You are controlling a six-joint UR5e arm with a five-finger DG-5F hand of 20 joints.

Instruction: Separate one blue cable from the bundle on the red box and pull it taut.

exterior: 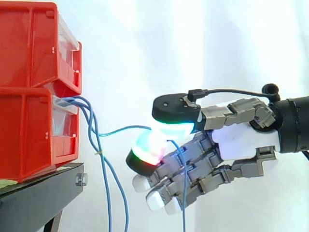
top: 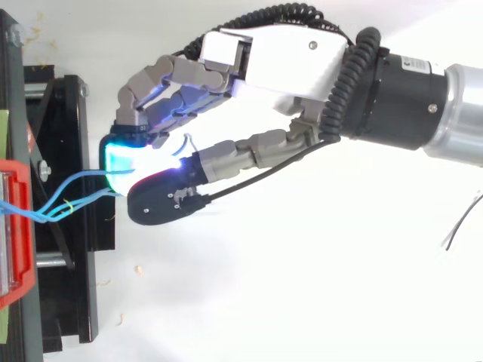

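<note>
While the other blue cables (exterior: 91, 121) hang slack from the lower red box (exterior: 29, 140) on the black stand (exterior: 38, 193), the hand (exterior: 241, 140) has its fingers (exterior: 147, 152) curled, pinching one blue cable (exterior: 126, 128) between thumb and a glowing pad. That strand runs in a shallow arc from the bundle to the pinch.
</note>
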